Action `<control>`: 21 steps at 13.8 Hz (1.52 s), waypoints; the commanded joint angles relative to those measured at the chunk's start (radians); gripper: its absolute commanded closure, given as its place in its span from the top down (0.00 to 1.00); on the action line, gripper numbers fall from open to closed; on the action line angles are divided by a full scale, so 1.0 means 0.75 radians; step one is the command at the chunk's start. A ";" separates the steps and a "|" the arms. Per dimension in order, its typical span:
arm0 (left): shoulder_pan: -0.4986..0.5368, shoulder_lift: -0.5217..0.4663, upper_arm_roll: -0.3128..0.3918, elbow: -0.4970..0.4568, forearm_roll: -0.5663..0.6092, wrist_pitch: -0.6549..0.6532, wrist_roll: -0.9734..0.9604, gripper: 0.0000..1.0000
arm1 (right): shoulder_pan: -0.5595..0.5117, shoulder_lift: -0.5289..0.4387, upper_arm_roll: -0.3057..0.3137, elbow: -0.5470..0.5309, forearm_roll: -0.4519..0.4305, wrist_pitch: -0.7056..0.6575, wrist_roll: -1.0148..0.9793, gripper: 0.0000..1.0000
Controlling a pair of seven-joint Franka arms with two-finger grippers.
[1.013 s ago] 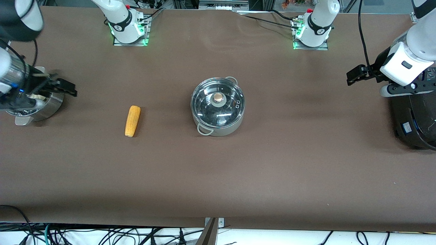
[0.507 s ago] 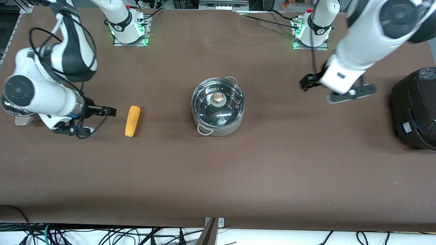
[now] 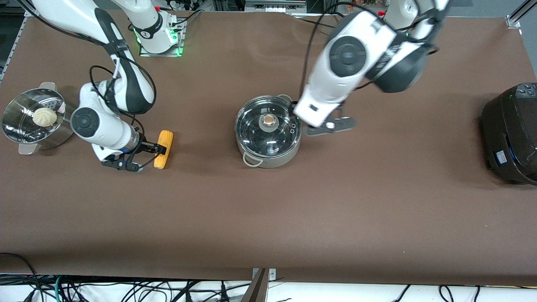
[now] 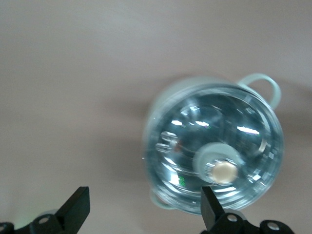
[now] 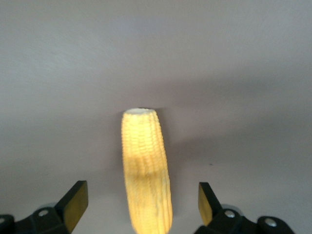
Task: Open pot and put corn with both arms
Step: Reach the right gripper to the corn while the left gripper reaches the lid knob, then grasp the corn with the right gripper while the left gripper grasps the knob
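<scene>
Pot: your round shiny stainless-steel pot (image 3: 268, 133) with two small loop handles sits mid-tabletop, its clear glass lid (image 3: 268, 128) with a pale round knob (image 3: 269, 121) on top of it.
Corn: your tapered yellow-orange corn cob (image 3: 163, 149) lies flat on the brown tabletop (image 3: 335, 201), beside the pot toward the right arm's end, well apart from it.
Left tool: you have the left tool (image 4: 144, 207) over the pot's rim on the side toward the left arm's end, fingers spread wide apart and holding nothing. In the front view the wrist hides it, so you get its exact place only roughly; in the left wrist view one finger (image 4: 210, 207) lies near the knob.
Right tool: you have the right tool (image 5: 141, 200) above the corn, fingers (image 5: 75, 200) wide apart with the cob below them. They do not touch it yet.
Steamer: your perforated steel steamer (image 3: 25, 126) holding a round white bun (image 3: 44, 116) stands at the right arm's end of the tabletop.
Cooker: your big black cooker (image 3: 509, 134) stands at the left arm's end.
</scene>
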 commanded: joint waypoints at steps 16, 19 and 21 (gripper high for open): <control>-0.238 0.211 0.063 -0.110 0.110 0.414 0.027 1.00 | 0.061 0.039 -0.003 0.300 0.010 -0.439 0.042 0.00; -0.208 0.139 0.053 -0.200 0.100 0.414 0.081 1.00 | 0.061 0.041 0.003 0.345 0.014 -0.475 0.036 0.00; -0.208 0.147 0.052 -0.200 0.100 0.418 0.081 1.00 | 0.061 0.039 0.005 0.349 0.014 -0.475 0.034 0.00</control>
